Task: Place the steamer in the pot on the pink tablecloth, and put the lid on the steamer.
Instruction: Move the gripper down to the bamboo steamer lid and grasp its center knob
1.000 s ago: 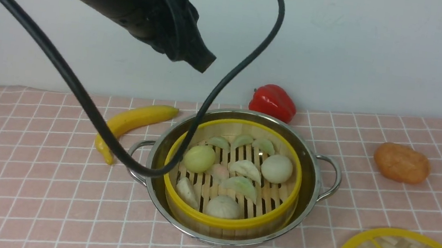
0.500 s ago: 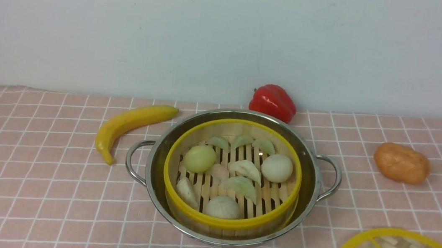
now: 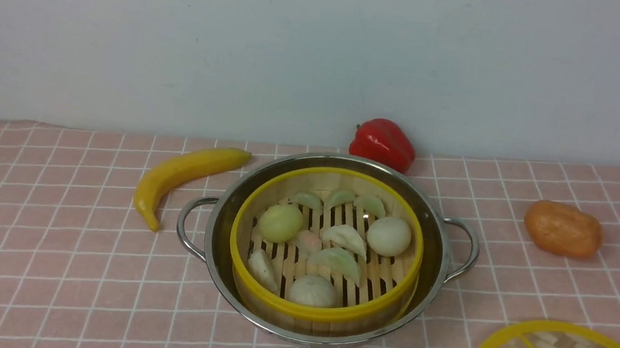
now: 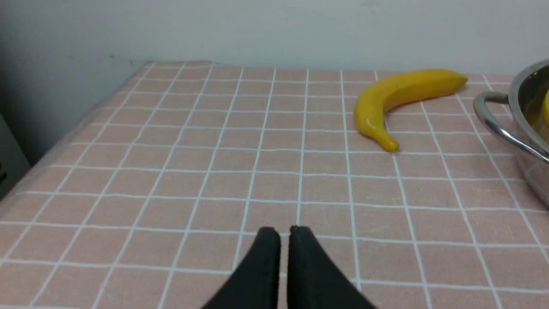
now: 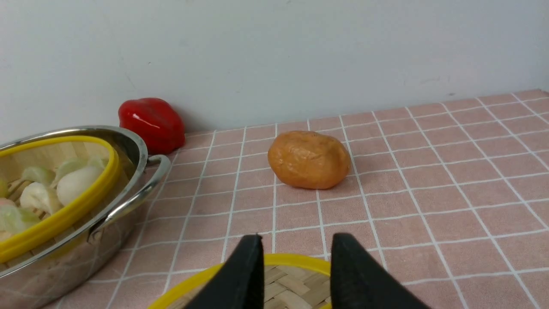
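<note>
Gone from above the pot (image 3: pixel 219 228) is the left arm with its cable, which filled the front view a second ago. The left end effector (image 4: pixel 284 229) hangs low over the pink tablecloth (image 3: pixel 39 259), well to the pot's left, its fingers all but pressed together and holding nothing. The right end effector (image 5: pixel 296 238) is spread and empty well above the table, short of the lid (image 5: pixel 291 281), which lies flat to the pot's right, nearer the robot. The steamer (image 3: pixel 316 314) sits inside the pot, so the first step looks done and the lid step is in hand. Next, I judge, the right fingers must drop, pinch the lid's rim or knob, lift it and centre it on the steamer.
</note>
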